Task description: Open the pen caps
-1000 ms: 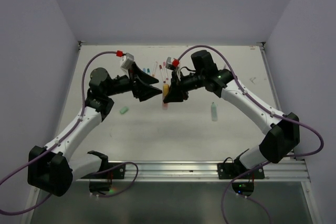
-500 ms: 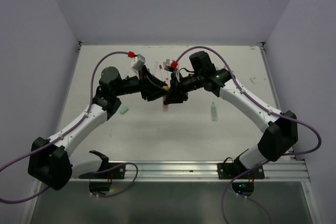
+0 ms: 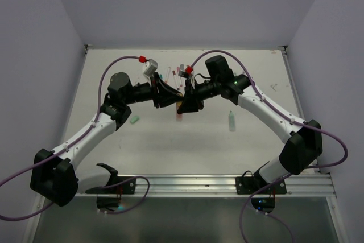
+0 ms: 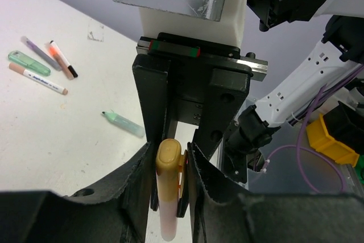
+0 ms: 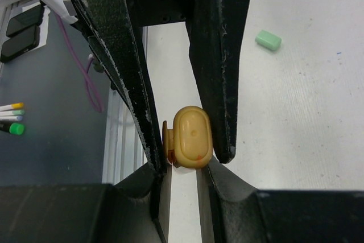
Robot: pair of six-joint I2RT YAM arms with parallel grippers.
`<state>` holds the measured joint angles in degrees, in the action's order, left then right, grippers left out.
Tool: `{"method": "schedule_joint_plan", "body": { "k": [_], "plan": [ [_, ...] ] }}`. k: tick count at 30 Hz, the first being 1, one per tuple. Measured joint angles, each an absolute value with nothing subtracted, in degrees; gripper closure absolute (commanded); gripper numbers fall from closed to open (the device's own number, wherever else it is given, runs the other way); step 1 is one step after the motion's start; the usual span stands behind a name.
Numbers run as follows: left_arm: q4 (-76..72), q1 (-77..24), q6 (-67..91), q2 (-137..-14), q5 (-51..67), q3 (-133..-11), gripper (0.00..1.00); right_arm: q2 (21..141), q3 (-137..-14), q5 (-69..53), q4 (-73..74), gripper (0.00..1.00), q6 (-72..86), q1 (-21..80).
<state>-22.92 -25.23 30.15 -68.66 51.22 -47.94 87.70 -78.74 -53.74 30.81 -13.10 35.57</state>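
Two robot arms are meeting in mid-air above the white bench (image 3: 170, 152), sharing one highlighter (image 4: 169, 214) between them. The right hand (image 5: 181, 174), its fingers nearly together, is pinching the pink-barrelled highlighter. The left hand (image 4: 169, 157) is sitting narrowed around it, with fingers pressing close on both sides. Whether it is truly gripping cannot be told from here. The yellow-orange cap (image 5: 192, 136), clip and all, is facing the right wrist camera, not yet off. The danger is looking plain. If either hand is clamping across the seam between cap and barrel, a pull is likely to separate nothing. If one grip is sitting shallow or off-centre, the highlighter could be slipping free and dropping to the bench. With the fingers interleaved this closely, a skewed pull also risks the hands knocking together. Other pens are lying at the far side, among them a white-barrelled marker (image 4: 40, 78) carrying a line of dark print too small to read. A loose mint cap (image 5: 268, 40) is resting on the bench. No brand or label is showing legibly anywhere.
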Motion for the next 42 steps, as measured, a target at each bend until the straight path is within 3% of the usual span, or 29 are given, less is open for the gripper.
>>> {"method": "schedule_joint_plan", "body": {
  "k": [5,10,13,15,23,31,35,39,40,42],
  "plan": [
    [-23.00,-25.32,30.15,-68.66,51.37,-47.94,0.74,87.70,-78.74,-53.71,30.79,1.00,-13.04,35.57],
    [-23.05,-25.54,30.15,-68.66,51.37,-47.94,1.00,87.70,-78.72,-53.74,30.68,1.00,-12.69,35.53],
    [-23.07,-25.54,30.15,-68.66,51.20,-47.90,1.00,87.59,-78.11,-53.76,29.52,0.98,-11.92,35.51],
    [-23.24,-25.58,30.17,-68.36,50.65,-47.40,1.00,86.98,-76.51,-53.78,27.27,0.84,-10.79,35.51],
    [-29.08,-26.70,33.36,-64.40,46.50,-41.32,1.00,81.76,-65.63,-55.13,13.32,0.65,-3.57,35.90],
    [-39.11,-26.65,38.50,-61.87,40.21,-37.36,1.00,80.42,-61.17,-57.08,2.90,0.61,3.46,35.83],
    [-41.76,-26.65,39.86,-61.84,39.27,-36.88,1.00,80.42,-60.40,-58.22,-2.59,0.64,6.83,35.81],
    [-44.42,-26.65,41.28,-61.60,38.87,-36.71,1.00,80.60,-60.38,-58.52,-6.02,0.84,9.45,35.73],
    [-45.01,-26.65,41.52,-61.47,38.85,-36.64,1.00,80.64,-60.38,-58.72,-6.68,0.95,9.82,35.62],
    [-45.93,-26.65,41.91,-61.47,38.65,-36.62,1.00,80.66,-60.36,-59.29,-7.90,1.00,10.57,35.62]
  ]
}}
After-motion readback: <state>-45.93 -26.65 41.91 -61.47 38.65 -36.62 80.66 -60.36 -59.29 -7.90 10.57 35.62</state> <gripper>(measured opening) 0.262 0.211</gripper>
